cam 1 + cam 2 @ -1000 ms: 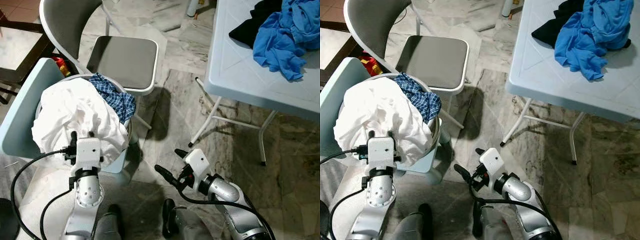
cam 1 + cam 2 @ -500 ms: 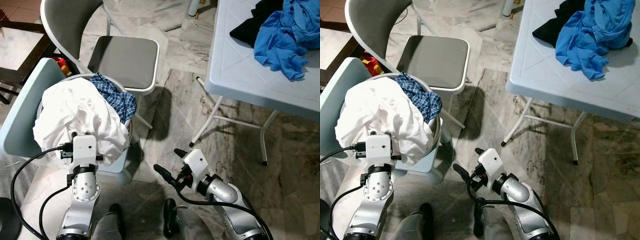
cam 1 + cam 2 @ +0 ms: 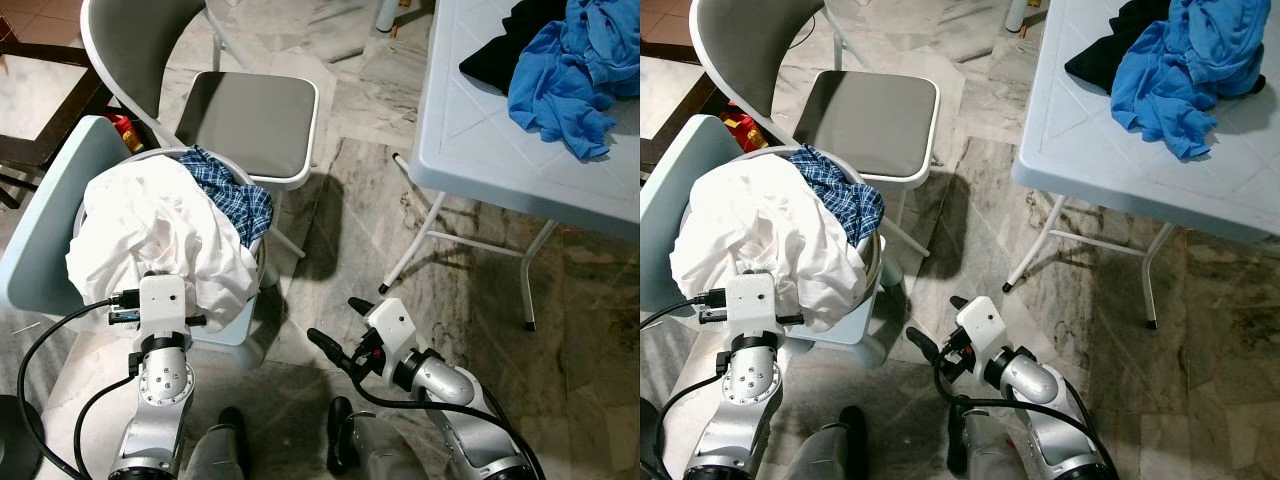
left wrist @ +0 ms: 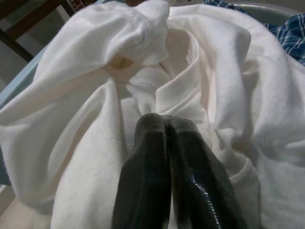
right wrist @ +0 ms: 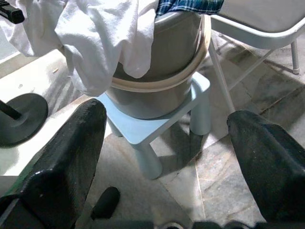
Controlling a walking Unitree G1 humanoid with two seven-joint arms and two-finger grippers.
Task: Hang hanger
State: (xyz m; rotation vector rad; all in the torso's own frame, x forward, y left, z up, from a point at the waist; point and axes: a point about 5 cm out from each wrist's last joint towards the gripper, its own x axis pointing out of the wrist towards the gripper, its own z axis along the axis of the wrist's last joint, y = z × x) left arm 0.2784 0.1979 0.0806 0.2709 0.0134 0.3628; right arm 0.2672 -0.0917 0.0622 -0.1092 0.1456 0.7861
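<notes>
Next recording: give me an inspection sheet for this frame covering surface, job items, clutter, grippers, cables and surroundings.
Surface: marble-patterned floor; white folding table on the robot's right.
Job's things: hanger, nothing seen. White garment heaped over a grey basket, with a blue plaid cloth beside it; the basket stands on a pale blue stool.
Clutter: blue garment and black garment on the table.
Grippers: left gripper shut, tips against the white garment, grasp unclear. Right gripper open, high over the floor.
Cables: black cables loop along the left arm and under the right wrist.
Surroundings: grey-seated chair behind the basket; dark wooden furniture at far left.
</notes>
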